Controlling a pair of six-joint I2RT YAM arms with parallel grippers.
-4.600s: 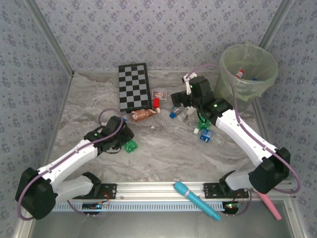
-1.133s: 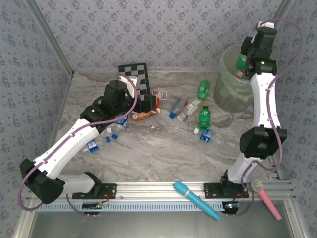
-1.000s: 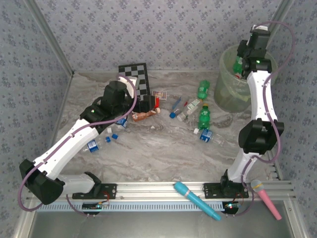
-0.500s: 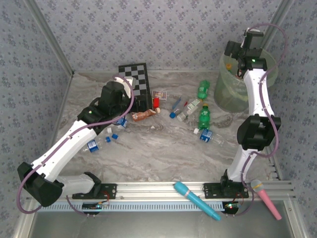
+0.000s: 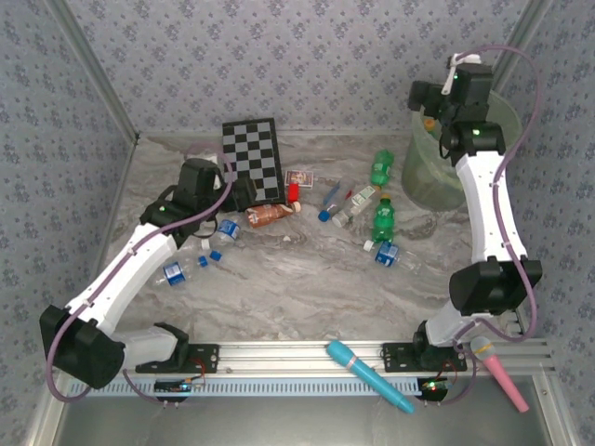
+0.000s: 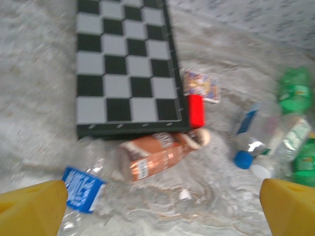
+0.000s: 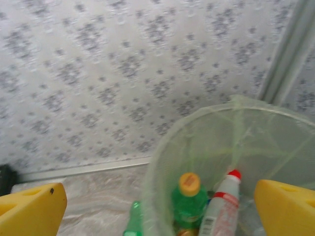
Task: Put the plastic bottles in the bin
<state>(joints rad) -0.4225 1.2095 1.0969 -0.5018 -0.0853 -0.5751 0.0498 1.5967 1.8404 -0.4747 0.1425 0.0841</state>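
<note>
From above, the left hand [image 5: 244,193] hovers at the near corner of the checkerboard [image 5: 253,160], just beside a brown bottle [image 5: 270,215]. The right hand [image 5: 426,98] is raised at the rim of the bin [image 5: 420,181] in the far right corner. 2 green bottles [image 5: 381,167] and several clear bottles [image 5: 357,203] lie on the worktop [image 5: 307,288].

At the left wrist, the left hand [image 6: 160,209] is spread wide and empty. Below it lie the brown bottle [image 6: 157,155], a blue-label bottle [image 6: 78,189] and a red block [image 6: 196,110] against the checkerboard [image 6: 123,64].

At the right wrist, the right hand [image 7: 157,209] is spread wide and empty over the bin [image 7: 197,118]. Inside stand an orange-capped bottle [image 7: 188,201] and a red-capped bottle [image 7: 221,209].
</note>
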